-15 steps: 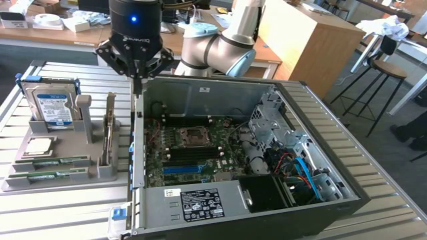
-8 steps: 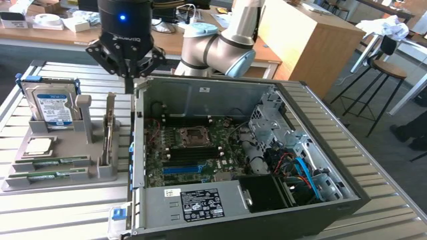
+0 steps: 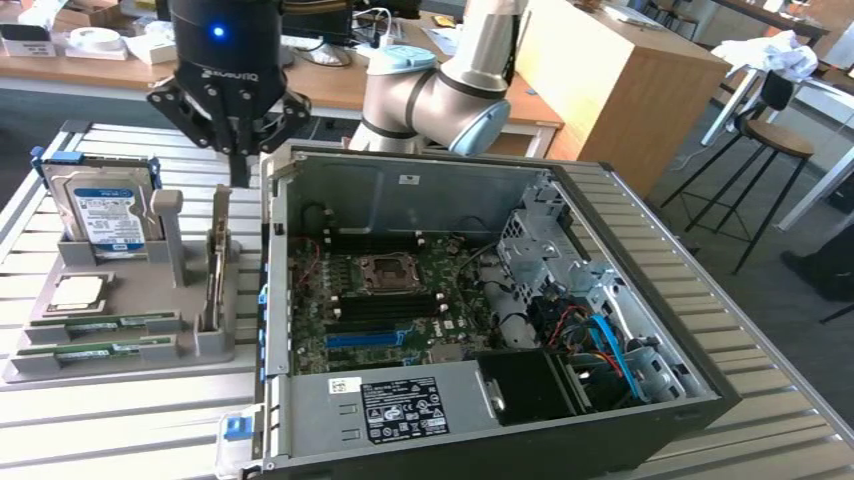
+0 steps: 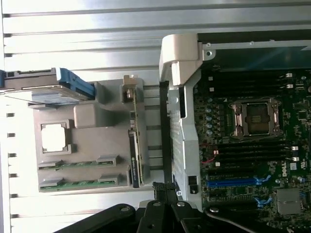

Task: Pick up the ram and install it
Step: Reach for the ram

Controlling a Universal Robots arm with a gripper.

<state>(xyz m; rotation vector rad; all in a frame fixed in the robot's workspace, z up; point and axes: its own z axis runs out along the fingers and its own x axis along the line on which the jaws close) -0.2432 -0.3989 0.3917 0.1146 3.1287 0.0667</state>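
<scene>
Two green ram sticks lie side by side in the front slots of a grey holder tray (image 3: 127,372), one (image 3: 107,323) behind the other (image 3: 96,350); the wrist view shows them too (image 4: 77,163) (image 4: 77,183). My gripper (image 3: 240,172) hangs above the tray's rear right part, over an upright board (image 3: 218,262), well behind the ram. Its black fingertips (image 4: 164,186) meet with nothing between them, so it is shut and holds nothing. The open computer case (image 3: 400,190) lies at the exterior view's right of the tray, its motherboard's black memory slots (image 4: 248,149) bare.
On the tray stand a silver hard drive (image 3: 104,215) with a blue-white label and a square silver processor chip (image 3: 78,292). The case wall (image 3: 271,290) rises right beside the tray. The processor socket (image 3: 387,268) sits mid-board. Everything rests on a slatted metal table (image 3: 120,430).
</scene>
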